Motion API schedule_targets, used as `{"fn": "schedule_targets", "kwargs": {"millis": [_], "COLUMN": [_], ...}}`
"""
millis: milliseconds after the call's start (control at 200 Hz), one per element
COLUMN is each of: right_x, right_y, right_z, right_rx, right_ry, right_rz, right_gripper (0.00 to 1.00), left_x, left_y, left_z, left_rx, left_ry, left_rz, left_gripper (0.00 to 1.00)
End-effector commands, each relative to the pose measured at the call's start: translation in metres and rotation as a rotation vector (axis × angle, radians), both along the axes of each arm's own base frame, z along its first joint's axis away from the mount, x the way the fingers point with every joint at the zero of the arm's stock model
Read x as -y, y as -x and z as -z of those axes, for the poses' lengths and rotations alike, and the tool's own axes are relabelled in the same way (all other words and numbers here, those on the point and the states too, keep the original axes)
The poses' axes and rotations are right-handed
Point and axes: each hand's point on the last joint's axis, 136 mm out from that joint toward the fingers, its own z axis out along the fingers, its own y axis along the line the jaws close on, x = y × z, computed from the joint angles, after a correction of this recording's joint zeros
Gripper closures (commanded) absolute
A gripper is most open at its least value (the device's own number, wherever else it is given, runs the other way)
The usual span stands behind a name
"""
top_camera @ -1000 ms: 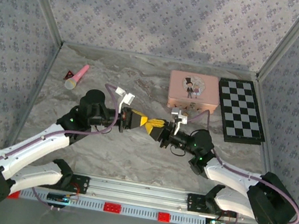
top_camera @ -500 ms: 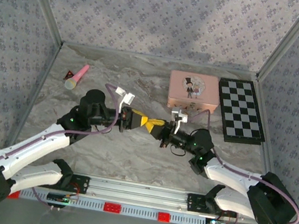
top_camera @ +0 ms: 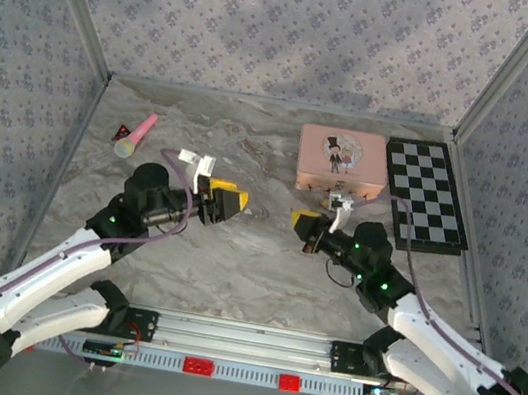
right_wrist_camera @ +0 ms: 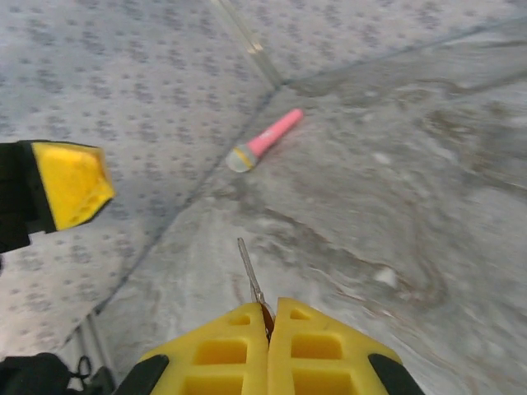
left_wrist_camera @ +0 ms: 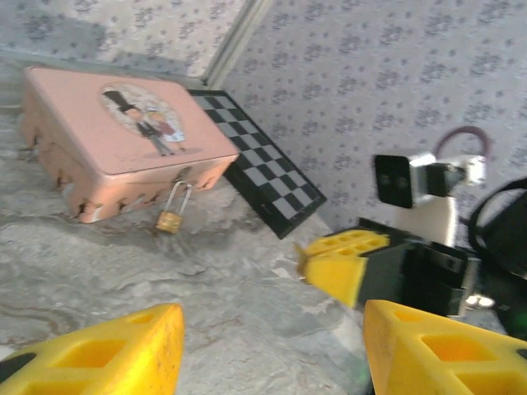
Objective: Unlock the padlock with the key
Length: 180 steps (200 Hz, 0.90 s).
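Note:
The brass padlock (left_wrist_camera: 170, 219) hangs by its silver shackle from the front latch of the pink tin (left_wrist_camera: 123, 140), its body resting against the marble floor. My right gripper (right_wrist_camera: 270, 309) is shut on the key (right_wrist_camera: 250, 273); the thin metal blade sticks out ahead of the pads, and the head is hidden between them. From above, that gripper (top_camera: 305, 222) hovers just in front of the tin (top_camera: 341, 162). My left gripper (left_wrist_camera: 272, 362) stands open with nothing between its yellow fingers (left_wrist_camera: 107, 362). In the top view it (top_camera: 228, 200) is a short way left of the right one.
A folded checkerboard (top_camera: 425, 194) lies right of the tin. A pink-and-yellow toy microphone (top_camera: 135, 136) lies at the back left, by the wall. Patterned walls close in the marble floor (top_camera: 233, 263) on three sides.
The two grippers were tip to tip at mid-table. The left one has opened and drawn back left; the right one has moved right toward the tin, keeping the key.

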Motion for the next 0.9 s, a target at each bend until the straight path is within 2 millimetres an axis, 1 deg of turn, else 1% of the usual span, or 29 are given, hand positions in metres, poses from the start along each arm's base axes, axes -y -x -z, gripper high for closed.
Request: {"fn": "schedule_targets", "kwargs": {"millis": [0, 70, 130, 165, 175, 325, 435, 615, 685, 750, 815, 895], "right_x": [0.043, 0.066, 0.083, 0.088, 0.090, 0.110, 0.123, 0.135, 0.136, 0.137, 0.136, 0.135], "right_y": [-0.001, 0.003, 0.007, 0.009, 0.010, 0.021, 0.028, 0.039, 0.042, 0.044, 0.045, 0.046], "right_z": [0.022, 0.028, 0.030, 0.029, 0.030, 0.030, 0.027, 0.022, 0.023, 0.024, 0.025, 0.025], "right_rx": [-0.100, -0.166, -0.194, -0.198, -0.201, -0.212, -0.201, -0.172, -0.180, -0.179, -0.179, -0.178], "right_ry": [0.165, 0.208, 0.231, 0.234, 0.234, 0.217, 0.195, 0.172, 0.145, 0.135, 0.126, 0.126], "right_rz": [0.166, 0.248, 0.298, 0.311, 0.313, 0.373, 0.419, 0.449, 0.455, 0.453, 0.446, 0.438], "right_gripper": [1.00, 1.00, 1.00, 1.00, 1.00, 1.00, 1.00, 1.00, 1.00, 1.00, 1.00, 1.00], "left_x": [0.003, 0.015, 0.030, 0.041, 0.043, 0.093, 0.123, 0.168, 0.180, 0.187, 0.194, 0.203], "left_y": [-0.021, -0.032, -0.041, -0.045, -0.046, -0.061, -0.078, -0.104, -0.116, -0.126, -0.137, -0.146], "left_z": [0.013, 0.026, 0.036, 0.042, 0.041, 0.066, 0.090, 0.129, 0.142, 0.157, 0.169, 0.184], "left_rx": [-0.060, -0.095, -0.112, -0.118, -0.111, -0.104, -0.127, -0.158, -0.153, -0.154, -0.147, -0.146], "left_ry": [-0.053, -0.082, -0.108, -0.130, -0.132, -0.238, -0.267, -0.323, -0.350, -0.379, -0.403, -0.439], "left_rz": [-0.060, -0.054, -0.034, -0.019, -0.015, 0.059, 0.079, 0.092, 0.072, 0.050, 0.030, 0.006], "left_gripper": [0.41, 0.41, 0.41, 0.41, 0.41, 0.41, 0.41, 0.43, 0.43, 0.43, 0.43, 0.43]}}
